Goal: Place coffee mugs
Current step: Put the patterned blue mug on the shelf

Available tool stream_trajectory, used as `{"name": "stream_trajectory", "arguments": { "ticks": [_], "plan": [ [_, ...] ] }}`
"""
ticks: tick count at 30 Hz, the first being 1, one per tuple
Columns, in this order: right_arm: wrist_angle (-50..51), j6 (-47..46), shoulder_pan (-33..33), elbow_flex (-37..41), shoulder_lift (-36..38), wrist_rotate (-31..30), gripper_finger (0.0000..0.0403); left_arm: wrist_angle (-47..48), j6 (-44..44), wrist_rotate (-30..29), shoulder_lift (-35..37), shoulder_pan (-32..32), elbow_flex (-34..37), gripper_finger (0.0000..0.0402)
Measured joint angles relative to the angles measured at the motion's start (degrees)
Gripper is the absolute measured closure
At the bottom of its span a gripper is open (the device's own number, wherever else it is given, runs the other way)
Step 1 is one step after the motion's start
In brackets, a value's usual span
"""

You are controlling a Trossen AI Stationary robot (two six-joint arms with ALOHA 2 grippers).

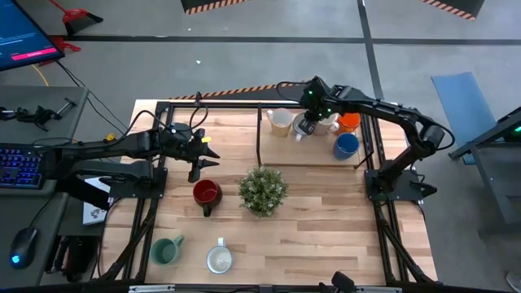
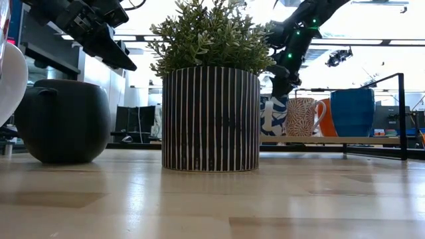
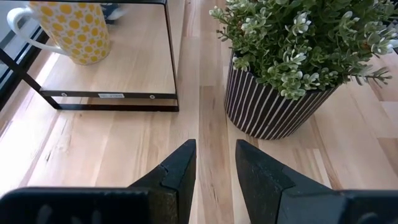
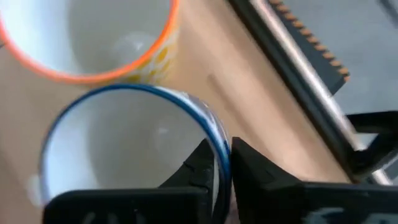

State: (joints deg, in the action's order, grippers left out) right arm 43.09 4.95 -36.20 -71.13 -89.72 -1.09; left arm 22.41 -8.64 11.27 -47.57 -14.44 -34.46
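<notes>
While my right gripper (image 4: 222,167) pinches the rim of the blue-rimmed mug (image 4: 134,146) on the raised shelf (image 1: 313,150), my left gripper (image 3: 214,168) waits open near the red mug (image 1: 206,194).

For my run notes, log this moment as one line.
right gripper: shut on blue-rimmed mug wall, on shelf | left gripper: open, empty, above table near red mug
</notes>
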Motion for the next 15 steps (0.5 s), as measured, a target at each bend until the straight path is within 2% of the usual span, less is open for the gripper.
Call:
{"name": "stream_trajectory", "arguments": {
  "ticks": [3,15],
  "plan": [
    [0.5,0.0,0.2,0.1,-0.1,0.8,0.0398,0.0,0.0,0.0,0.0,0.0,0.0,0.0298],
    [1.4,0.0,-0.2,0.1,-0.1,0.3,0.0400,0.0,0.0,0.0,0.0,0.0,0.0,0.0298]
  ]
}}
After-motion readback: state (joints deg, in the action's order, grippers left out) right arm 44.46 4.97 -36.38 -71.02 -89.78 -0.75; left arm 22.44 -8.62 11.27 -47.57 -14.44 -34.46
